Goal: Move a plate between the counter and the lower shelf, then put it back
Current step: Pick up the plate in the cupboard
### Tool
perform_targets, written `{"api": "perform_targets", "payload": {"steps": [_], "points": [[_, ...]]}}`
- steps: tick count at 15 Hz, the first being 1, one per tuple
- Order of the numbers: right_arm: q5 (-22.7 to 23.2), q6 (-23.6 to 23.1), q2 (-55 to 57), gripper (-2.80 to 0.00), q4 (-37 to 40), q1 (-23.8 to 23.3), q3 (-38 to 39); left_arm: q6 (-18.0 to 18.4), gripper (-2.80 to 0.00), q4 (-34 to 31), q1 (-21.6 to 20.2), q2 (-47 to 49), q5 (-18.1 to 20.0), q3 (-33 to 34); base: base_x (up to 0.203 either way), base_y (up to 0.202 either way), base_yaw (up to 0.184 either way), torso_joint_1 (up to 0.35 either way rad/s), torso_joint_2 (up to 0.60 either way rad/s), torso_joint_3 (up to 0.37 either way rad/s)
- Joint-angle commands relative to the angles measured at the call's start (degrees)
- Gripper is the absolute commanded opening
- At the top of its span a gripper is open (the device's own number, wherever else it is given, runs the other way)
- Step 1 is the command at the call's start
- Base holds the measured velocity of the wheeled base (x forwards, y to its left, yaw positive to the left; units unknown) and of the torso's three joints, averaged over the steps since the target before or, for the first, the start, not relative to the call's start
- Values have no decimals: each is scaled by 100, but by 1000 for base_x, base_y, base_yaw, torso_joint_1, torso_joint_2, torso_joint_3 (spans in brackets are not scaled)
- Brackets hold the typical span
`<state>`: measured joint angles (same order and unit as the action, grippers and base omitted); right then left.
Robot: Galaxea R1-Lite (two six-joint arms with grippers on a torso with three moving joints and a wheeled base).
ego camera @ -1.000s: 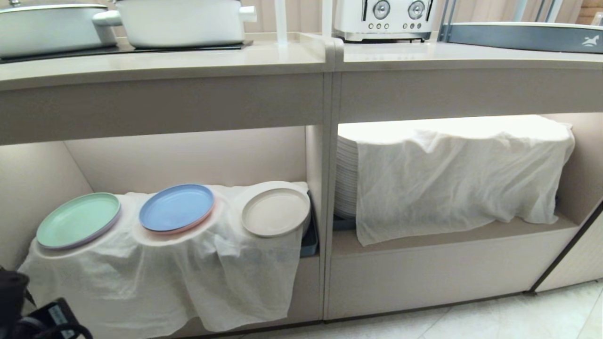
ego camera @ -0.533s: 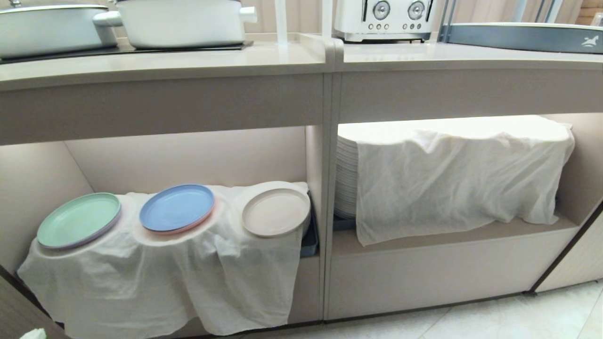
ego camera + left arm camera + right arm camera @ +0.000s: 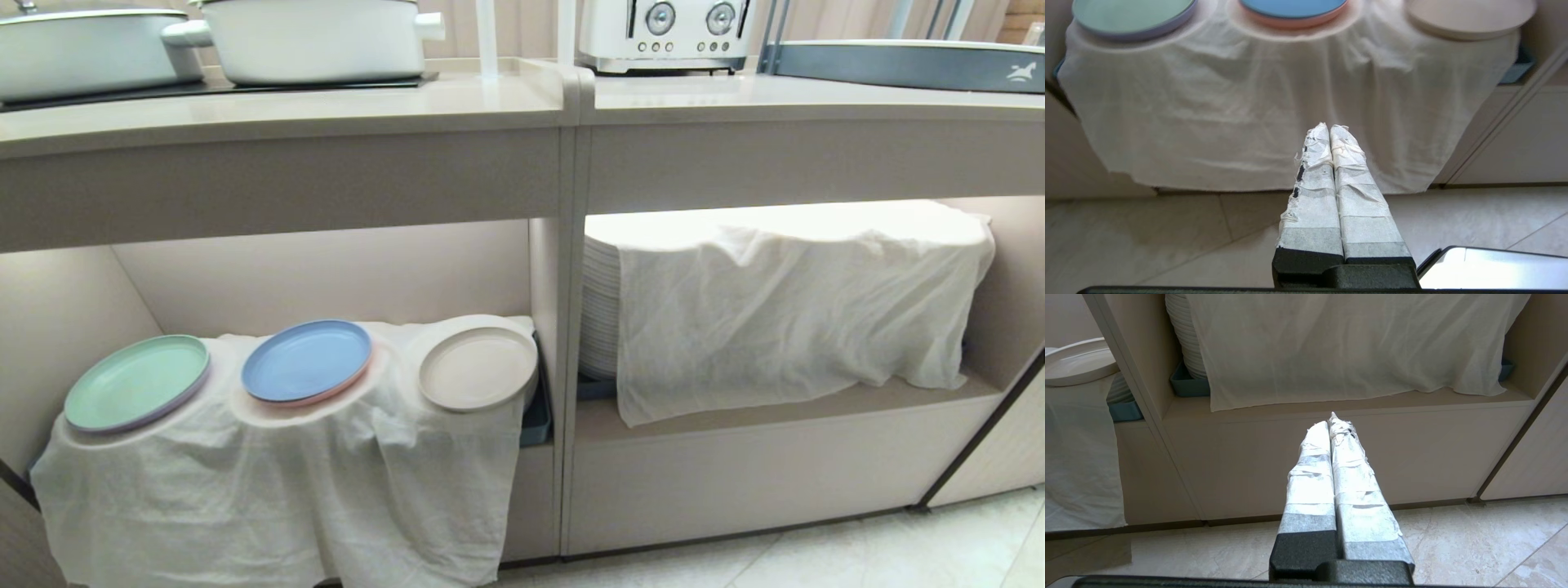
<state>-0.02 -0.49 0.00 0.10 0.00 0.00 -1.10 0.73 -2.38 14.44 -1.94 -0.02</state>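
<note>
The cream plate (image 3: 478, 367) lies flat on a white-cloth-draped stack at the right end of the lower shelf (image 3: 326, 273), under the counter (image 3: 286, 110). It also shows in the left wrist view as the plate (image 3: 1470, 16) and in the right wrist view as the plate (image 3: 1075, 361). My left gripper (image 3: 1329, 127) is shut and empty, low in front of the hanging cloth, well short of the plate. My right gripper (image 3: 1331, 418) is shut and empty, low before the neighbouring bay's front panel. Neither arm shows in the head view.
A mint-green plate (image 3: 136, 382) and a blue plate (image 3: 306, 360) sit left of the cream one on the white cloth (image 3: 269, 490). The right bay holds a tall cloth-covered plate stack (image 3: 600, 310). Pots (image 3: 318, 37) and a toaster (image 3: 665, 33) stand on the counter. Tiled floor (image 3: 816, 555) lies below.
The left arm, seen at the head view's lower left corner a second ago, has dropped out of that view. The plates have not moved, but the left cloth's lower edge hangs lower.
</note>
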Motion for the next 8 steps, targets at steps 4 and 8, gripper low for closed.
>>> {"api": "perform_targets", "payload": {"steps": [4,8], "points": [[2,-4,0,-280,-1,0,0,-104,-280,-58,205,-1351,41,2,0,0,0,0,0,0],[2,-4,0,-280,-1,0,0,-128,-280,-73,229,-1435,36,2,0,0,0,0,0,0]]}}
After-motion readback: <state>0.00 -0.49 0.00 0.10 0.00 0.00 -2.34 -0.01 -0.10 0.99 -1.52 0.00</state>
